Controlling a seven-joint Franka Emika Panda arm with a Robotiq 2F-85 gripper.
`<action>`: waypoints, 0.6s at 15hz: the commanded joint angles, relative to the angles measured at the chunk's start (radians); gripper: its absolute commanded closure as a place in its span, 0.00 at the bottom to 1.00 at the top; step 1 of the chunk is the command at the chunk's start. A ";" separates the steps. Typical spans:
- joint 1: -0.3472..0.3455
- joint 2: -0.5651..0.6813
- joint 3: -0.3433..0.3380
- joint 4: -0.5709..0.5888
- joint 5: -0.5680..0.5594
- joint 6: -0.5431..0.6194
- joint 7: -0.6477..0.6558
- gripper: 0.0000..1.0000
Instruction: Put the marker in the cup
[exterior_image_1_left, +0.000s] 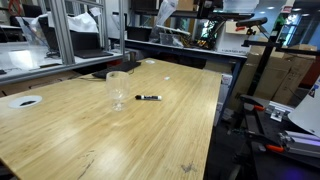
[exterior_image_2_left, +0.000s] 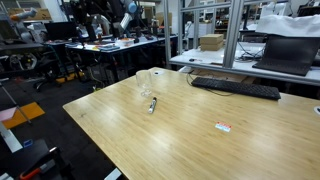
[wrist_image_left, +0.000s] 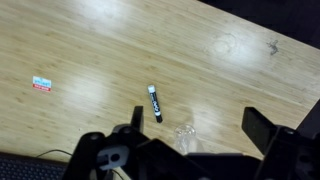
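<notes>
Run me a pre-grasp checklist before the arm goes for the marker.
1. Marker lies flat on the bare table, nothing on it: ok.
2. Cup stands upright: ok.
3. Cup and marker are apart, leaving room to grasp: ok.
4. Gripper jaws are spread wide and hold nothing: ok.
5. Jaws are centred over the marker: not ok. In the wrist view it lies ahead of them, off to one side.
6. Cup bowl is empty: cannot tell, it is too small and clear.
</notes>
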 joint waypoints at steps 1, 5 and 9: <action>0.014 0.095 0.017 -0.004 -0.081 0.153 -0.077 0.00; 0.047 0.237 0.008 -0.031 -0.031 0.414 -0.162 0.00; 0.033 0.258 0.024 -0.028 -0.052 0.403 -0.129 0.00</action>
